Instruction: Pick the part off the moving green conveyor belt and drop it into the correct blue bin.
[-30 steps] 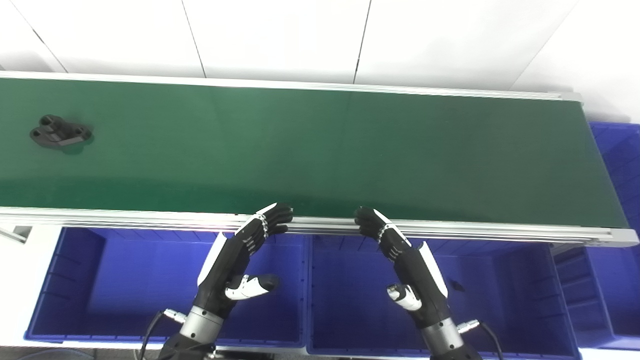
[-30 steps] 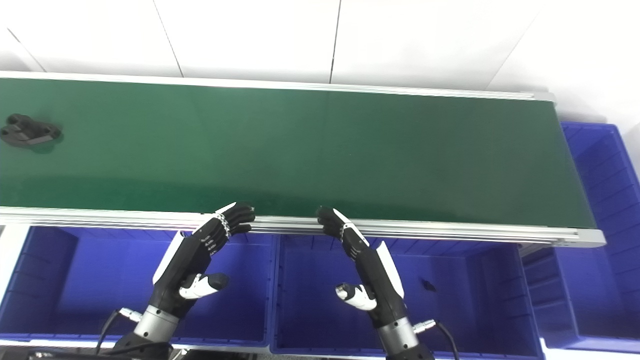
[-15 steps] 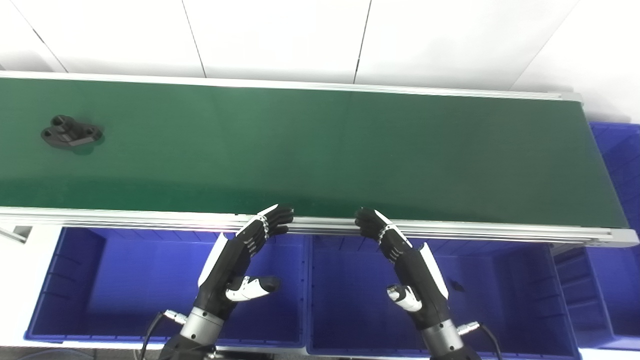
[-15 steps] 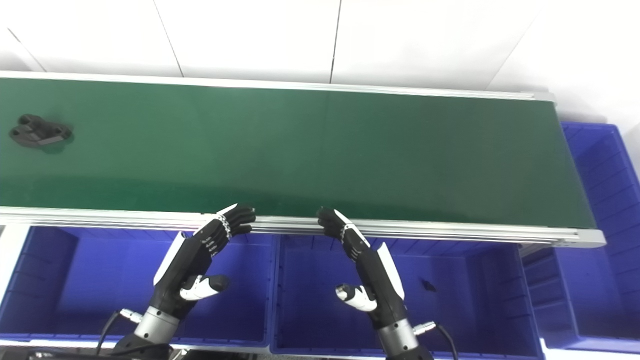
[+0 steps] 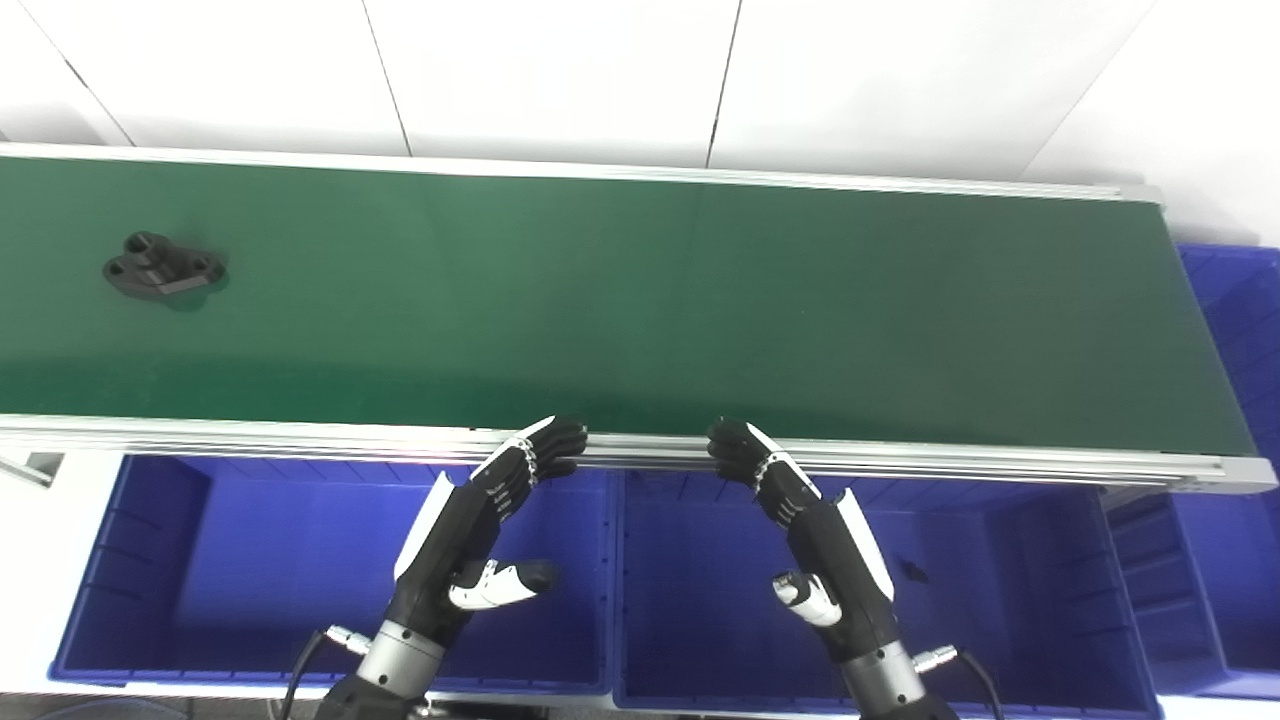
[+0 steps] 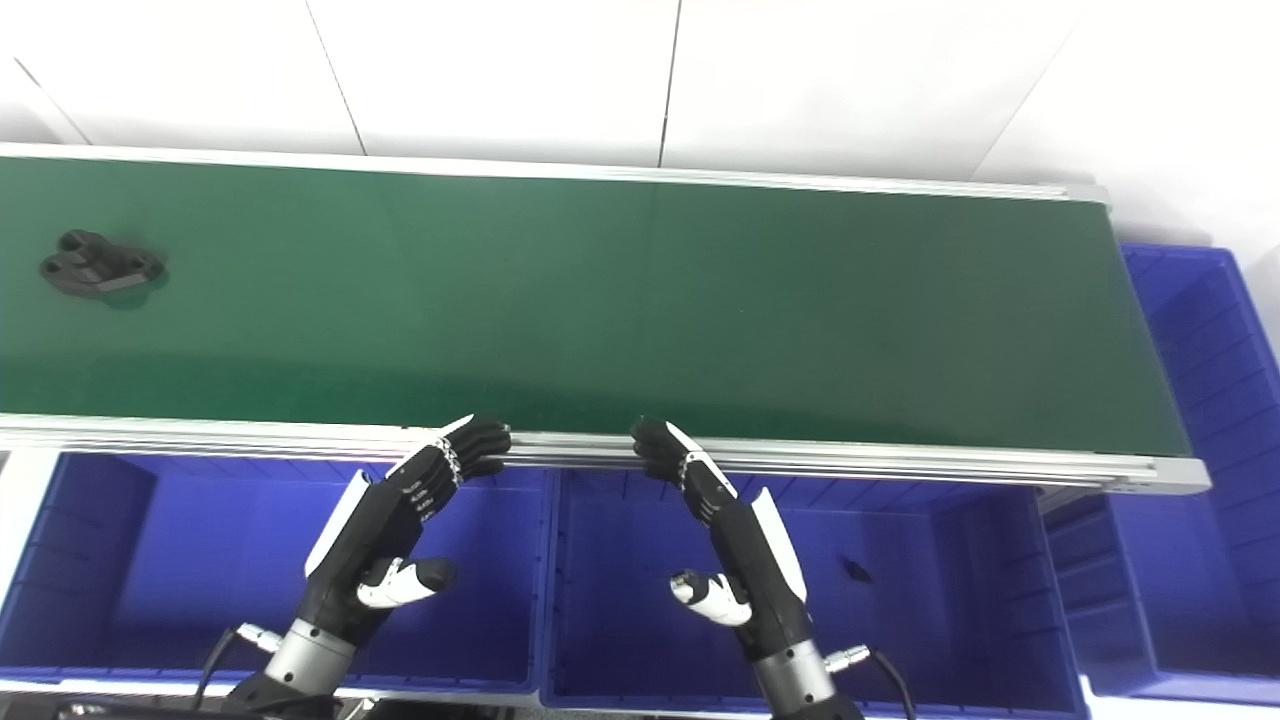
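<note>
A small black moulded part with round bosses (image 5: 163,277) lies flat on the long green conveyor belt (image 5: 640,300), far toward the belt's left end and well apart from both hands. The black-and-white left hand (image 5: 478,535) and the matching right hand (image 5: 812,530) are held empty, fingers spread and thumbs out, with fingertips at the silver aluminium rail (image 5: 1000,462) along the belt's near edge. Three blue plastic bins are seen below that rail: a left bin (image 5: 120,560), a middle bin in which a small dark speck (image 5: 912,573) rests and a right bin; another blue bin (image 5: 1235,330) stands past the belt's right end.

The step in hand is judged to be waiting for the part. It is best done with the left hand kept spread and ready, raised clear of the rail before reaching, and lowered over the part from above only once it is carried within easy reach. A grasp across the narrow body is judged more secure than one on the rounded bosses.
</note>
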